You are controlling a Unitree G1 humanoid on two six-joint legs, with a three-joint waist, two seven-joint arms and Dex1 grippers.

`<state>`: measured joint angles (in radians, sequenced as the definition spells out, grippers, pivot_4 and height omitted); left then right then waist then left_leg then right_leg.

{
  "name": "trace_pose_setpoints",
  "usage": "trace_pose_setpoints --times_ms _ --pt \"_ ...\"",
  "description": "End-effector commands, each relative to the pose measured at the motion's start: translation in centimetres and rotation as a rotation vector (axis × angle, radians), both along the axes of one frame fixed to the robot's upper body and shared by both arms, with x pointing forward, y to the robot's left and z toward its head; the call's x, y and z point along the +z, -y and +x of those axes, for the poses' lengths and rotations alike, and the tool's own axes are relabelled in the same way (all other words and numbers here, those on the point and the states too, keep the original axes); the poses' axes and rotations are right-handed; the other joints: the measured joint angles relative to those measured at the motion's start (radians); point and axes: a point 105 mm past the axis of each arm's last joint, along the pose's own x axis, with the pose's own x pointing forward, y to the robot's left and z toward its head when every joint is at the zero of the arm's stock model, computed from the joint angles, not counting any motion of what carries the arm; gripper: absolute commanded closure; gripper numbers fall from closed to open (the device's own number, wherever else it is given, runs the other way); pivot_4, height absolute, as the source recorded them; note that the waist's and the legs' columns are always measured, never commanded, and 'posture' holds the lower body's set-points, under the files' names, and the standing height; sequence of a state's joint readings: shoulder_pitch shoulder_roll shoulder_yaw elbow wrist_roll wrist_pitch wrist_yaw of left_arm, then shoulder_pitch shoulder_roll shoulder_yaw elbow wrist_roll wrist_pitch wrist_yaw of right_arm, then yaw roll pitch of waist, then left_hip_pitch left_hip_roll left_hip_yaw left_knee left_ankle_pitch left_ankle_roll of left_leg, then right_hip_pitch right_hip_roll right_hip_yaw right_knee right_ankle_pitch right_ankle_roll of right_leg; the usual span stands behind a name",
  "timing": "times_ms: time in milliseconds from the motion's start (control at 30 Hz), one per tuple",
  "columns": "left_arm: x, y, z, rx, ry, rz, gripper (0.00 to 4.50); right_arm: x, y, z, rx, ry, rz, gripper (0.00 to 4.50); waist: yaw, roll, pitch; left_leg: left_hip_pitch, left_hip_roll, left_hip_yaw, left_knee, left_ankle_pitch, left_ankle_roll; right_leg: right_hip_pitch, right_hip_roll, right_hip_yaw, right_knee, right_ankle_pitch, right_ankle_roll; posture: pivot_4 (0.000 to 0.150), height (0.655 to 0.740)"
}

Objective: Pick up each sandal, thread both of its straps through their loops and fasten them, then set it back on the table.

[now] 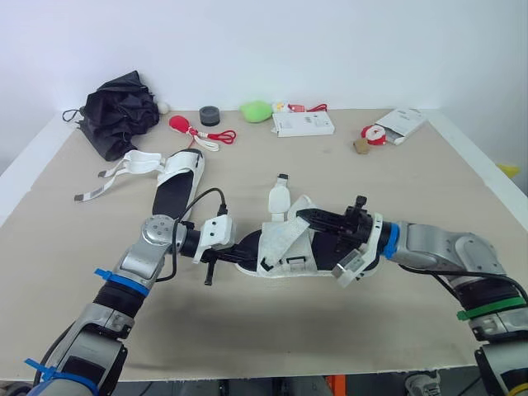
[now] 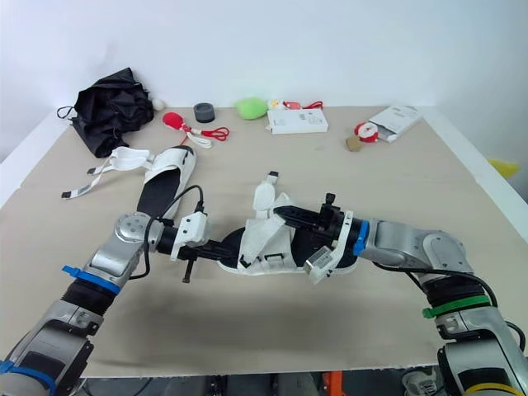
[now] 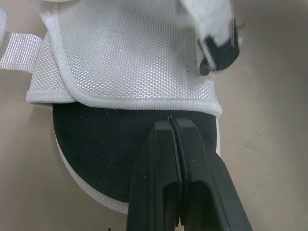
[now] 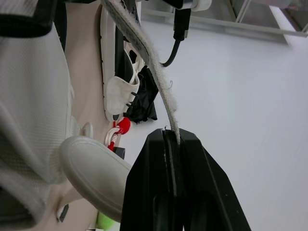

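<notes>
head view / sandals: near sandal [image 1: 285, 247] lies on the table [image 1: 396, 181] front-centre, between the two arms. The far sandal [image 1: 176, 183] sits well apart at left rear, straps splayed, not yet fastened.
head view / left arm: left gripper [image 1: 238, 256] is low, at the near sandal's left end.
head view / right arm: right gripper [image 1: 305, 216] reaches in from the right over the white upper. A strap end [image 1: 279, 198] stands up just beside it; cannot tell if it belongs to the held one.
left wrist / state: fingers [image 3: 197, 163] pressed together, nothing visible between them. They lie over the black footbed [image 3: 91, 139], tips at the bound edge of the mesh upper [image 3: 125, 53].
left wrist / risk: looks like a hold-down rather than a grasp, so any sideways pull from the other arm could slide the sole out from under the tips and the sandal would skate across the table.
right wrist / state: fingers [image 4: 149, 192] closed on the strap [image 4: 154, 72], which is pinched edge-on at the very tips and runs away from them.
right wrist / risk: shallow bite on a thin fuzzy strap. It could slip out under tension or twist in the pinch and meet the loop skewed.
loop: black buckle loops are visible on the side of the near sandal's upper.
snag risk: the hook-and-loop face may grab the upper before it reaches the loop.
</notes>
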<state>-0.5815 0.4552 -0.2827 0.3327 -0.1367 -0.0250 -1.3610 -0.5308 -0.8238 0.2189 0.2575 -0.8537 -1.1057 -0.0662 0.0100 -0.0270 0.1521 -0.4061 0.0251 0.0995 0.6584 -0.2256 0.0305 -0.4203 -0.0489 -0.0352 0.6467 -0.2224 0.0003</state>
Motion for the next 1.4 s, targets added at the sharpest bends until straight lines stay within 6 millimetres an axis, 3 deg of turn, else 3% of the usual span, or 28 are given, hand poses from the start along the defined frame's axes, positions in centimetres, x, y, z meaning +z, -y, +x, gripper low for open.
trace_pose_setpoints --times_ms 33,100,200,433,633,733,833,900,1000,1167,1267,1400 --pt "-3.0 -0.3 -0.7 0.003 -0.082 0.094 4.5 0.5 -0.3 -0.8 0.021 -0.035 0.024 4.27 0.0 0.0 0.0 0.0 0.0 0.0 0.0 0.0 0.0 0.0 0.0 0.0 0.0 0.0 0.0 0.15 0.74" --pt "-3.0 -0.3 -0.7 0.001 -0.082 0.094 4.5 0.5 -0.3 -1.0 0.022 -0.055 0.03 4.27 0.0 0.0 0.0 0.001 0.0 0.0 0.0 0.0 0.0 0.001 0.0 0.0 0.0 0.0 0.0 0.15 0.74" --pt "-3.0 -0.1 -0.5 -0.001 -0.081 0.091 4.5 0.4 -0.5 -1.2 0.022 -0.092 0.015 3.52 0.0 0.0 0.0 0.002 0.0 0.0 0.001 0.0 0.0 0.002 0.0 0.0 0.0 0.001 0.001 0.15 0.74" --pt "-3.0 0.2 -0.5 -0.006 -0.084 0.086 4.5 -0.6 0.0 -1.8 0.001 -0.188 -0.089 0.37 0.001 0.0 0.0 0.002 0.0 -0.001 0.002 0.0 0.001 0.003 -0.001 -0.001 0.0 0.001 0.001 0.15 0.74" --pt "-3.1 0.4 -0.5 -0.014 -0.085 0.084 4.5 2.8 2.8 -0.9 -0.129 -0.253 -0.013 0.37 0.002 0.0 0.0 0.002 -0.001 -0.001 0.003 0.0 0.001 0.003 -0.002 -0.001 0.0 0.001 0.001 0.15 0.74" --pt "-3.1 0.5 -0.5 -0.017 -0.085 0.082 4.5 4.3 4.2 -0.3 -0.233 -0.438 0.111 0.37 0.003 -0.001 0.0 0.002 -0.001 -0.002 0.003 0.0 0.002 0.003 -0.002 -0.002 0.0 0.001 0.002 0.15 0.74" --pt "-3.1 0.6 -0.5 -0.019 -0.085 0.079 4.5 5.5 5.0 -1.0 -0.287 -0.794 0.338 0.37 0.006 -0.001 0.0 0.002 -0.001 -0.003 0.003 0.0 0.002 0.005 -0.003 -0.003 -0.001 0.001 0.001 0.15 0.74" --pt "-3.1 0.6 -0.5 -0.02 -0.087 0.079 4.5 5.9 4.5 -3.0 -0.251 -1.105 0.487 0.37 0.01 0.0 0.0 0.002 -0.001 -0.004 0.003 0.0 0.002 0.006 -0.004 -0.004 -0.001 0.001 0.001 0.15 0.74" --pt "-3.2 0.6 -0.6 -0.024 -0.09 0.079 4.5 4.9 3.1 -5.9 -0.212 -1.489 0.584 0.37 0.017 -0.001 0.0 0.002 -0.001 -0.006 0.003 0.0 0.002 0.007 -0.005 -0.007 -0.002 0.0 0.0 0.15 0.74" --pt "-3.3 0.7 -0.9 -0.029 -0.097 0.078 4.5 1.5 0.9 -9.2 -0.266 -1.885 0.616 0.37 0.018 -0.001 0.0 0.003 0.0 -0.009 0.003 -0.001 0.002 0.011 -0.008 -0.014 -0.005 -0.001 0.001 0.15 0.74" --pt "-3.3 0.6 -1.0 -0.031 -0.102 0.079 4.5 -0.9 -0.2 -9.8 -0.339 -1.946 0.615 0.37 0.018 -0.001 0.0 0.003 0.0 -0.009 0.002 -0.001 0.002 0.01 -0.008 -0.015 -0.007 -0.001 0.002 0.15 0.74" --pt "-3.3 0.4 -1.1 -0.029 -0.102 0.081 4.5 -3.8 -0.7 -8.6 -0.489 -1.885 0.649 0.37 0.018 -0.001 0.0 0.001 0.0 -0.01 -0.001 -0.001 0.002 0.01 -0.008 -0.018 -0.011 -0.001 0.002 0.15 0.74"
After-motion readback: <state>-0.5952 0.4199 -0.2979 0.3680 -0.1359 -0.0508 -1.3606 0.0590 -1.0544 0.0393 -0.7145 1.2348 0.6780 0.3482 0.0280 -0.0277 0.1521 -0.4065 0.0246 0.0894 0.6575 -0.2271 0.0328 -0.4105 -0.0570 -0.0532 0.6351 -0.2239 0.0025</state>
